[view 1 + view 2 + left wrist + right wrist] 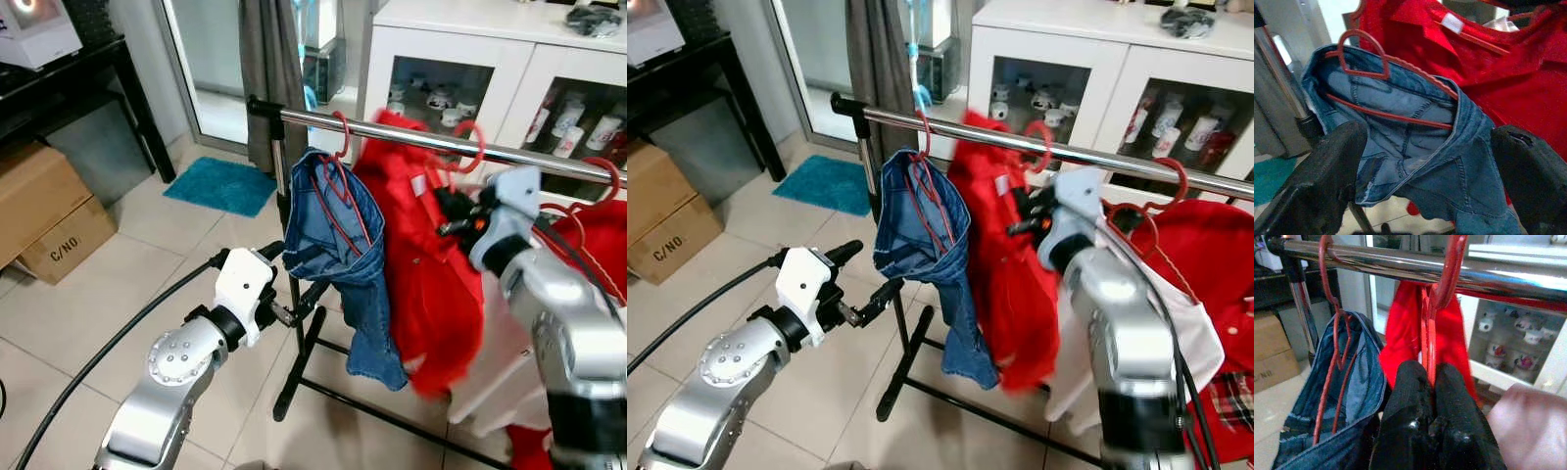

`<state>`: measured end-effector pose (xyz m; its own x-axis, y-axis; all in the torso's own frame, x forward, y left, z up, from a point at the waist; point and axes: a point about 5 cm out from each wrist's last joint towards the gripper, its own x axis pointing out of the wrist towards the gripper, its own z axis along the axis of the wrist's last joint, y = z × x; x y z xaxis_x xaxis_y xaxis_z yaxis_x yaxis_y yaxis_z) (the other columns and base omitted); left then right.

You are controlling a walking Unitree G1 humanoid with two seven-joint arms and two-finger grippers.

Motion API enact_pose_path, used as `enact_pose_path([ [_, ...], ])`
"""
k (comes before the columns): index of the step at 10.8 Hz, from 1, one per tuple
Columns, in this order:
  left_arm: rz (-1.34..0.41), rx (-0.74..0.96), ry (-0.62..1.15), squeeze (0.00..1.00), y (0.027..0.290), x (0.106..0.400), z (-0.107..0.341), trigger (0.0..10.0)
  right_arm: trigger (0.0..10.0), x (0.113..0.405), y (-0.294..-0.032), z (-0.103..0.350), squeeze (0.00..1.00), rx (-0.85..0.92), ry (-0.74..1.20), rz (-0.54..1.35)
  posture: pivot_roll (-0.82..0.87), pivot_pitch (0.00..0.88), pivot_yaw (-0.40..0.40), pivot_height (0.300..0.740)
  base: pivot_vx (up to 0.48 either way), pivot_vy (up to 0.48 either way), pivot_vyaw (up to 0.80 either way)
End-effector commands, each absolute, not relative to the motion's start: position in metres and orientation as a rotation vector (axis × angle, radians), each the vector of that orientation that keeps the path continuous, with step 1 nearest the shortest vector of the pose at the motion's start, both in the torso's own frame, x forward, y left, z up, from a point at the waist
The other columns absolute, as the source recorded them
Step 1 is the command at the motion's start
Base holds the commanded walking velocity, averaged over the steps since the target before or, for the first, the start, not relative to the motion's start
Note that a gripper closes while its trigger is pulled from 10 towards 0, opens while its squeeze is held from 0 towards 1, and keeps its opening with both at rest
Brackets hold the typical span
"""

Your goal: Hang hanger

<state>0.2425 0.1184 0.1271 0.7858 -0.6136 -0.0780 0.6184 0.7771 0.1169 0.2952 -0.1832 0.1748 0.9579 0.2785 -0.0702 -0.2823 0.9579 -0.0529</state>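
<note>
On the rail (411, 132), three red hangers (1442, 279), right hand (1430, 382) pinching one

rail: chrome clothes rail (1136, 162) | garments: jeans (921, 245) on red hanger (921, 132), red shirt (1004, 264) on second red hanger (1043, 147) | right end effector (1024, 217): at second hanger's neck | left end effector (867, 274): fingers apart, just beside jeans | behind: white cabinet (1068, 59)

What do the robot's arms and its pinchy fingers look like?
Both arms are shiny silver metal with rounded joints. The left arm has a ring of small bolts on its round joint, a white boxy wrist and a black cable trailing behind it. The right arm has cables too. Each gripper, left gripper and right gripper, has two long black fingers.
</note>
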Motion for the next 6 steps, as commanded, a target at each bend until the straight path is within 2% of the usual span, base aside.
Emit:
enact_pose_path([
  [1, -0.645, 0.142, 0.045, 0.00, 0.121, 0.243, 0.124, 10.0, 0.0, 0.292, -0.180, 0.184, 0.00, -0.094, 0.003, 0.285, -0.04, 0.000, 0.022, 0.740, 0.000, 0.000, 0.00],
  [2, -0.643, 0.131, 0.059, 0.00, 0.120, 0.240, 0.120, 10.0, 0.0, 0.288, -0.181, 0.176, 0.00, -0.134, 0.030, 0.259, -0.04, 0.000, 0.019, 0.740, -0.240, 0.000, 0.00],
  [6, -0.635, 0.128, 0.059, 0.00, 0.120, 0.239, 0.119, 10.0, 0.0, 0.290, -0.182, 0.166, 0.00, -0.155, 0.050, 0.201, -0.03, 0.000, 0.003, 0.740, 0.000, 0.000, 0.00],
])
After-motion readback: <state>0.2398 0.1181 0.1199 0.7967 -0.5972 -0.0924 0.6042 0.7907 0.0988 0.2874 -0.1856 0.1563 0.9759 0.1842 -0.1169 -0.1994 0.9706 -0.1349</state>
